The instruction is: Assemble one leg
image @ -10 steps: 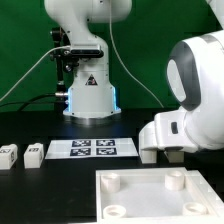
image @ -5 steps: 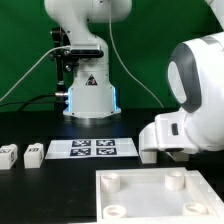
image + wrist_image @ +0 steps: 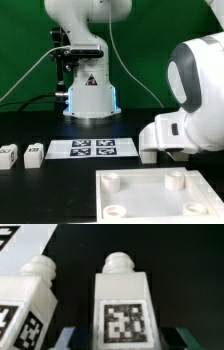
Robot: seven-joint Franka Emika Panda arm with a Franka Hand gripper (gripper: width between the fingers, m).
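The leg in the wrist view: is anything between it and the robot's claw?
Nothing visible is. The leg sits right between the fingers of the gripper. A second leg stands beside it, outside the fingers.

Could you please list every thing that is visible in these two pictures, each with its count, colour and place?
legs: two, white with black-and-white tags, on the table at the exterior view's left.
legs in the wrist view: two, white, tagged, with knobbed tips, side by side; the middle leg is between the gripper's fingers, the other leg is beside it. I cannot tell whether these are the same two.
marker board: one, white with four tags, at mid-table.
panel: one, white, with round sockets, nearest the exterior camera.
table: one, black.
backdrop: one, green, behind.
robot arm: one, white, at the exterior view's right; its base is behind the marker board.
gripper: one, dark fingers, closed on the middle leg.
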